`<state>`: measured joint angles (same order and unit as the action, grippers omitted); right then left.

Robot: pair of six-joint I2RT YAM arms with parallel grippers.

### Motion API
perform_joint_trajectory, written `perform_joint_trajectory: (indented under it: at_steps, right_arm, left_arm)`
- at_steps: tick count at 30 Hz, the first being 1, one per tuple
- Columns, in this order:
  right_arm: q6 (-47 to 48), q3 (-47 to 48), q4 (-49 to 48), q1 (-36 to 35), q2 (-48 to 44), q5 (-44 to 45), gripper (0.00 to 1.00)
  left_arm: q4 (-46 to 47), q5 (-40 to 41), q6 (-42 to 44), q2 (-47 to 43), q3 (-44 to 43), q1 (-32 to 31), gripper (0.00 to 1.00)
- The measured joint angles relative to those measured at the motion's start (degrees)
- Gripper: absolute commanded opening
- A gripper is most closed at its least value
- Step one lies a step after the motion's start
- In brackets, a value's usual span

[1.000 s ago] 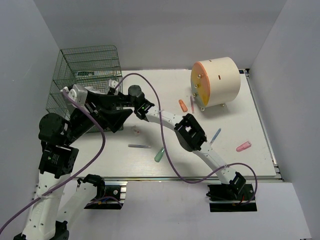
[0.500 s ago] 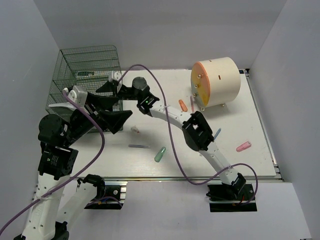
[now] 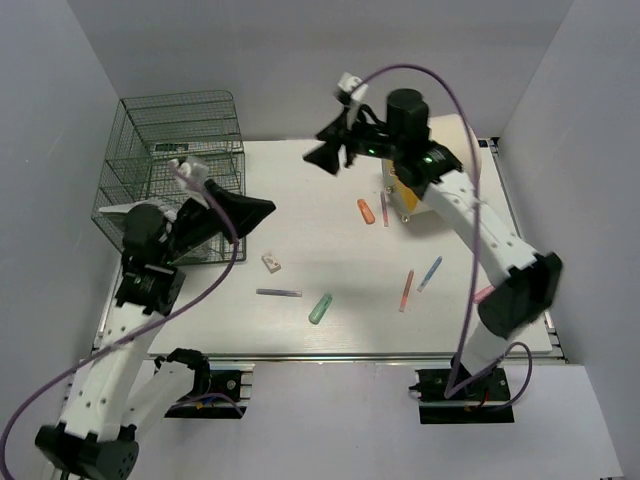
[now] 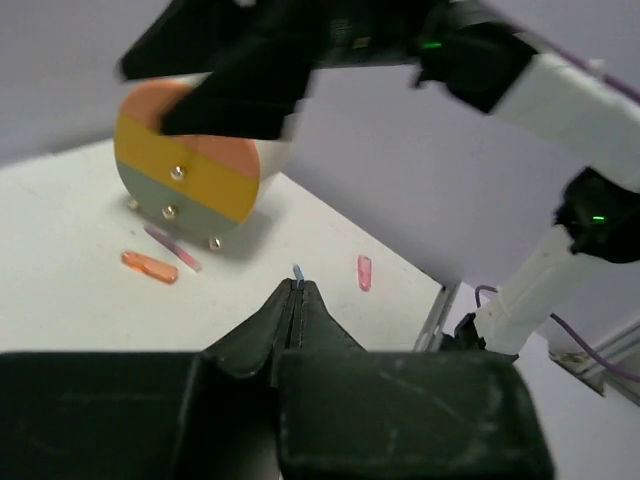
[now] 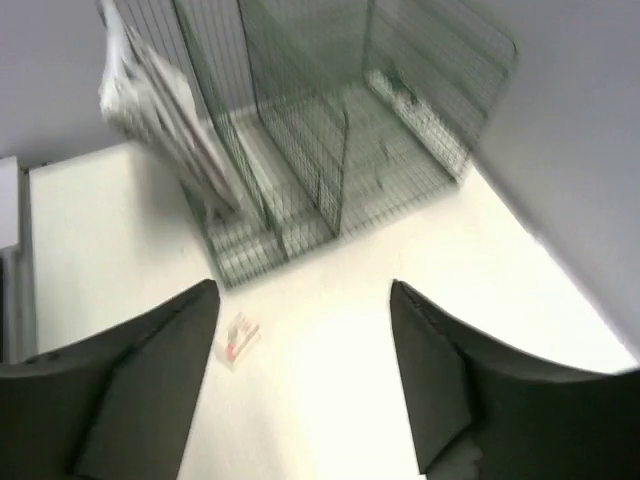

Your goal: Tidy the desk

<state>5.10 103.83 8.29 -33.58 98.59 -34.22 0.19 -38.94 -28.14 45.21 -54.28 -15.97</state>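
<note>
One worktop (image 3: 310, 240) fills the middle of the overhead view, lying flat between the grey walls. Its long axis runs left to right, with the railed near edge by the two arm bases and the far edge toward the back wall. It carries one green wire rack (image 3: 170, 150) at the far left corner. At the far right stands one cream cylinder (image 3: 440, 160), on its side with its orange face turned leftward. Eight small things lie loose on it:

- an orange capsule (image 3: 366, 211) with a thin lilac stick (image 3: 384, 209) just beside it, both near the cylinder
- a white block (image 3: 271, 262)
- a grey-violet pen (image 3: 278, 292)
- a green marker (image 3: 320, 308)
- a red pen (image 3: 407, 290)
- a blue pen (image 3: 431, 272)
- a pink piece (image 3: 480, 294) partly hidden behind the right arm

There are two arms. The left hand (image 3: 262, 207) hangs by the rack, pointing right; its wrist view shows it clenched, the fingers meeting at their tips. The right hand (image 3: 322, 150) is high over the far edge, facing the rack. It is released, with its fingers wide apart and only the worktop showing between them.
</note>
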Motion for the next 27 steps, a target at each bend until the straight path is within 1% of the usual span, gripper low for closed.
perform_joint_trajectory:
  at_steps: [2,3,4,5,6,8,9,10,13,17,20,21,23,26,27]
  right_arm:
    - [0.87,-5.75,3.21,2.78,-5.75,0.33,0.81]
    - [1.11,-8.59,4.04,4.09,-8.26,0.31,0.8]
    - [1.22,-12.0,5.07,5.6,-11.19,-0.07,0.75]
    - [1.18,-15.02,5.88,6.78,-13.84,-0.37,0.68]
    - [0.44,-17.88,6.51,8.55,-16.37,-0.7,0.48]
    - [-1.68,-21.99,7.28,11.39,-20.39,-1.64,0.22]
    - [-3.52,-23.8,7.34,13.0,-22.27,-2.12,0.03]
    - [-5.25,-25.59,6.93,14.51,-23.93,-2.49,0.0]
    - [-10.4,-31.06,4.96,19.47,-28.81,-3.37,0.0]
    - [-15.17,-32.52,4.79,27.04,-31.43,-0.63,0.0]
    - [-18.8,-35.45,1.92,32.57,-33.86,0.09,0.0]
    - [-20.0,-37.0,0.96,34.12,-34.93,-0.28,0.03]
    - [-22.08,-38.51,0.46,37.16,-36.02,-1.29,0.11]
    - [-24.3,-39.17,-1.25,40.81,-36.13,-4.02,0.18]
    - [-24.76,-39.45,-1.95,41.72,-36.15,-5.27,0.18]
  left_arm:
    - [3.41,-1.36,-0.48,4.46,1.36,-0.09,0.28]
    - [4.83,-1.86,-0.74,6.97,1.99,-0.13,0.33]
    - [6.34,-2.36,-1.22,10.01,2.56,-0.31,0.48]
    - [7.52,-2.45,-1.31,12.57,2.93,-0.46,0.56]
    - [8.9,-2.49,-1.6,15.32,3.19,-0.81,0.6]
    - [11.43,-2.08,-1.75,20.72,3.26,-1.95,0.67]
    - [12.92,-1.7,-1.51,23.23,3.21,-2.75,0.68]
    - [14.08,-1.36,-1.2,25.73,3.06,-3.69,0.68]
    - [15.78,0.42,0.24,34.25,-0.37,-6.84,0.69]
    - [18.03,3.78,1.97,46.07,-8.74,-10.56,0.69]
    - [20.33,6.01,2.16,53.53,-15.58,-12.46,0.69]
    - [21.42,6.78,2.08,56.0,-18.16,-13.0,0.69]
    - [23.52,8.61,1.4,60.33,-22.27,-14.01,0.7]
    - [26.53,10.97,-0.57,67.12,-28.7,-15.23,0.7]
    - [27.08,11.37,-1.11,69.24,-30.88,-15.56,0.7]
